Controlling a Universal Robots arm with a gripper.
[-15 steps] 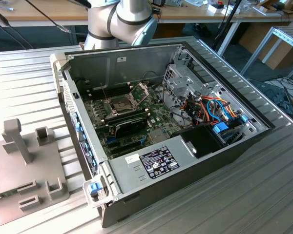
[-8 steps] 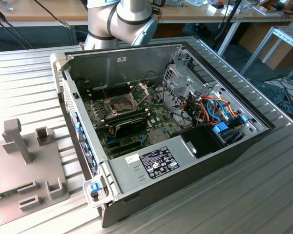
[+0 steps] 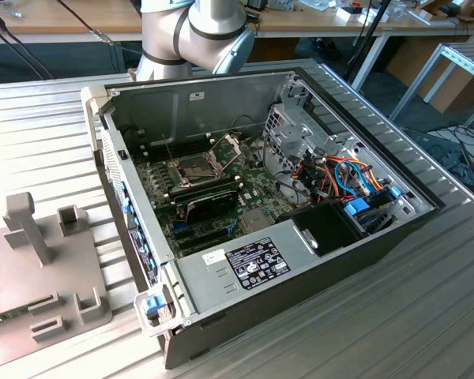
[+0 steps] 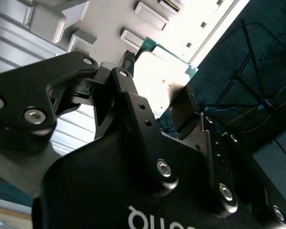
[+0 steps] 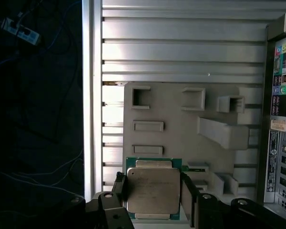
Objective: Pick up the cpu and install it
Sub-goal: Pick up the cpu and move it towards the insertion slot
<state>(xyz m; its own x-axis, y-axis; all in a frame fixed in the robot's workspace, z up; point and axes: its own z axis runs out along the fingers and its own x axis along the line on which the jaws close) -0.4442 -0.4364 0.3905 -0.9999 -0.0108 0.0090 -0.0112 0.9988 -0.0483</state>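
Observation:
The cpu (image 5: pixel 152 191), a flat square chip with a dull silver top and a green rim, sits between my gripper (image 5: pixel 152 200) fingers over the grey fixture plate (image 5: pixel 171 119). One black finger (image 5: pixel 120 191) lies against one edge and the other against the opposite edge, so the gripper is shut on it. The chip hangs well above the plate. In the second wrist view the cpu's green edge (image 4: pixel 155 47) shows past the black gripper body. In the exterior view the open socket (image 3: pixel 196 167) sits on the green motherboard (image 3: pixel 249 185) inside the case.
The fixture plate (image 3: pixel 55 268) carries raised blocks, slots and a tall post (image 3: pixel 24 225). The open computer case (image 3: pixel 300 253) stands beside it on the slatted metal table, and its rear panel (image 5: pixel 279 143) is close by. The table edge (image 5: pixel 93 95) drops to dark floor with cables.

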